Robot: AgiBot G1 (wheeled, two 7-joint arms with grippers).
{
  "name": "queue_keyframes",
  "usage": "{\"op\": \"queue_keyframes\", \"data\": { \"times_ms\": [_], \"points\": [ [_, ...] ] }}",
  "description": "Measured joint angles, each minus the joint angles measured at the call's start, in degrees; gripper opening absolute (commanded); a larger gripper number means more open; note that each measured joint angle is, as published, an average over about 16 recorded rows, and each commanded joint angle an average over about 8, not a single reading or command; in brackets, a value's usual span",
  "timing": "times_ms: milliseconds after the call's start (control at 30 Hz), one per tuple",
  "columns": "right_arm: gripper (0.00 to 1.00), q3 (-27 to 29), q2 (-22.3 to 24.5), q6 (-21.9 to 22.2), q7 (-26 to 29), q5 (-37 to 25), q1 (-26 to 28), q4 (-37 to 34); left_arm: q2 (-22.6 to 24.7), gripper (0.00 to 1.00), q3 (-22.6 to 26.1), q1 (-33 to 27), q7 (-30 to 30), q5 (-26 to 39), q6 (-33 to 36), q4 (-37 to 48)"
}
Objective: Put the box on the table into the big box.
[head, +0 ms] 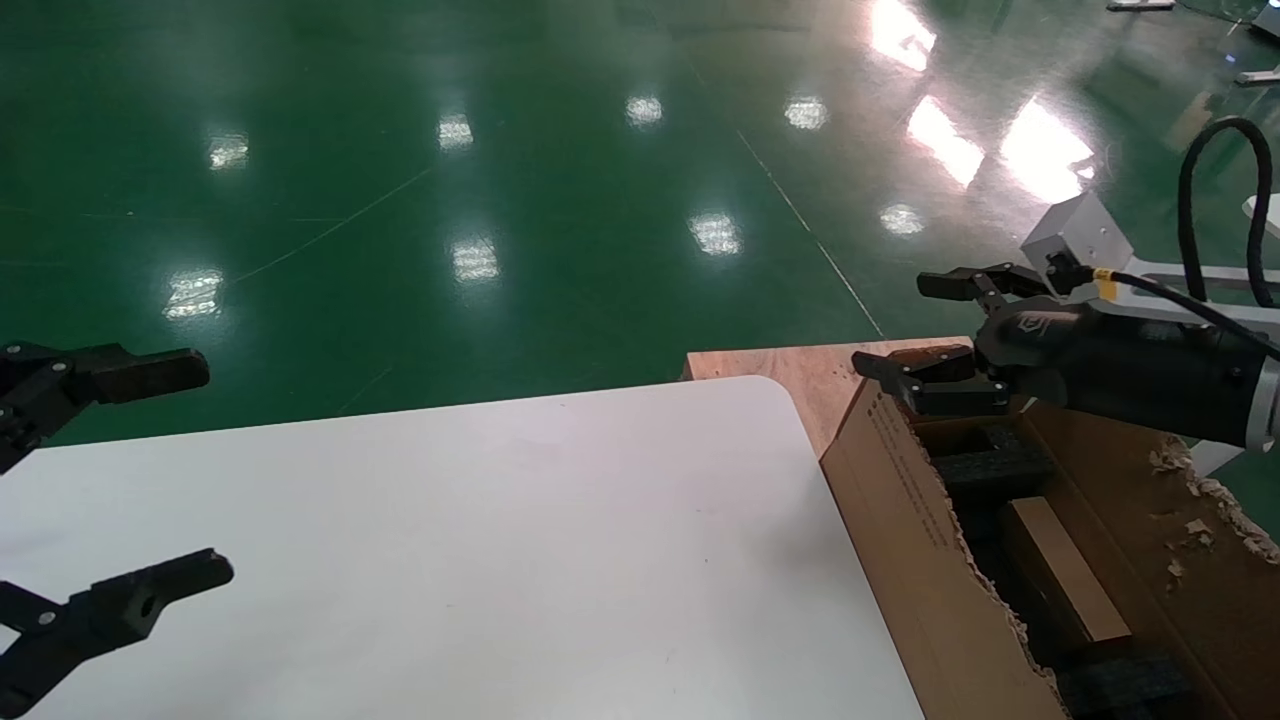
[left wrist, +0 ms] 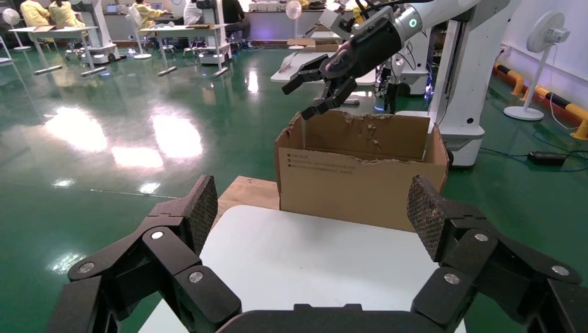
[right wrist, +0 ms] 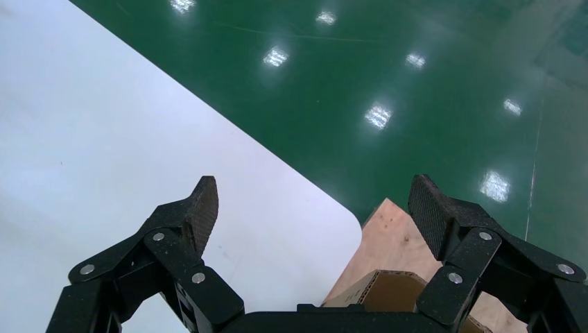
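the white table has rounded corners and a bare top. just beside its right edge stands the big box, on a plywood board over the green floor.

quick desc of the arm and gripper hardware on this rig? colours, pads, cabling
Both grippers are matte black, each with two linkage fingers joined by silver pivot pins. The left gripper and right gripper have fingertip pads with a fine mesh-like grip texture. The right arm has a black housing with a faint logo, a looping black cable with a yellow tag, and a grey block at the wrist.
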Motion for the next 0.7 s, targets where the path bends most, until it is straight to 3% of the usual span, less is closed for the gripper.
{"op": "queue_keyframes", "data": {
  "times_ms": [300, 700],
  "points": [
    [1.0, 9.9, -1.7, -3.6, 1.3, -2.2, -6.9, -0.5, 0.0, 1.0, 0.0, 0.0, 0.0, 0.0, 0.0, 0.0],
    [1.0, 36.0, -7.6, -12.8, 3.7, -6.2, -25.5, -1.3, 0.0, 1.0, 0.0, 0.0, 0.0, 0.0, 0.0, 0.0]
  ]
}}
